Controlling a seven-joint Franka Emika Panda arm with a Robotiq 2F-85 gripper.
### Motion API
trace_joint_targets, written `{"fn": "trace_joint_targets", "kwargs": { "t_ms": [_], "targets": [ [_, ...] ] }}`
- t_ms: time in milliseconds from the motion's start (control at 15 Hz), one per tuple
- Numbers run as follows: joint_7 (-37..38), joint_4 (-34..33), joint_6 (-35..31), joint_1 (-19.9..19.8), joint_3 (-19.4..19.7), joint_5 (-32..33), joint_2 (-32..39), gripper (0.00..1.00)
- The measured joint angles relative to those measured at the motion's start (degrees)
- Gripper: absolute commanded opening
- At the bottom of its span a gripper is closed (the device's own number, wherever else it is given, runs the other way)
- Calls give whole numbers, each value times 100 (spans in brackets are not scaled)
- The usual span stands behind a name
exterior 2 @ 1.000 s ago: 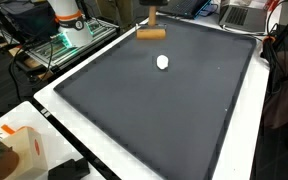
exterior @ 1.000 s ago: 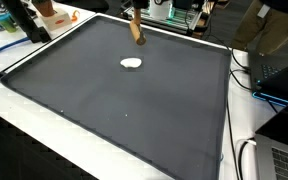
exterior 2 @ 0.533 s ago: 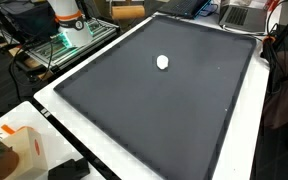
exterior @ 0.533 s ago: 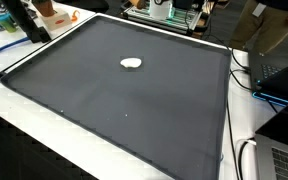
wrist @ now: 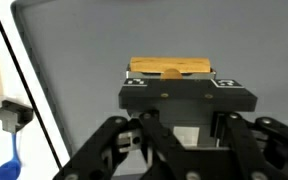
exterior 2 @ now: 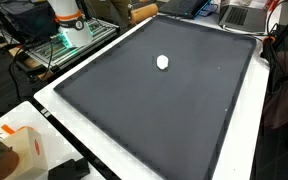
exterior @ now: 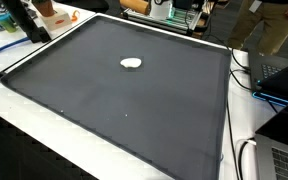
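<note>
The fingers (wrist: 134, 84) are pinching a wooden roller by its handle from both sides, drawn in narrow around it. The wrist view is showing that pretty clearly. The roller is hanging in the air over the far edge of the dark mat (exterior: 134, 110) that's covering the bench (exterior: 34, 125), and it isn't touching anything but the fingers.

Progress-wise, the grabbing and lifting part is looking done, since the roller is in the grip and off the mat. It isn't resting on anything yet, so the putting-down part is looking not yet done.

A small white thing (exterior: 131, 63) is lying on the mat by itself, well apart from the roller. It's too small and blurry to say what it is.

Lots is getting cut off here:
- In both exterior views the roller (exterior 2: 142, 12) is only peeking in at the top edge.
- The upper arm and fingers are sitting outside those frames.
- In the wrist view the gripper body is blocking most of the roller, so only its top strip is showing.
- How high it's hanging over the bench is hard to make out.
</note>
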State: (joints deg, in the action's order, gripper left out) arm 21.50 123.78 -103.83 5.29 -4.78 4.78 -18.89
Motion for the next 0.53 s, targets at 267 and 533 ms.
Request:
{"fn": "trace_joint_targets", "kwargs": {
  "t_ms": [267,533],
  "targets": [
    [-1416,-24,17,1,88,-384,-121,23],
    [-2543,154,243,4,253,-569,-618,48]
  ]
}}
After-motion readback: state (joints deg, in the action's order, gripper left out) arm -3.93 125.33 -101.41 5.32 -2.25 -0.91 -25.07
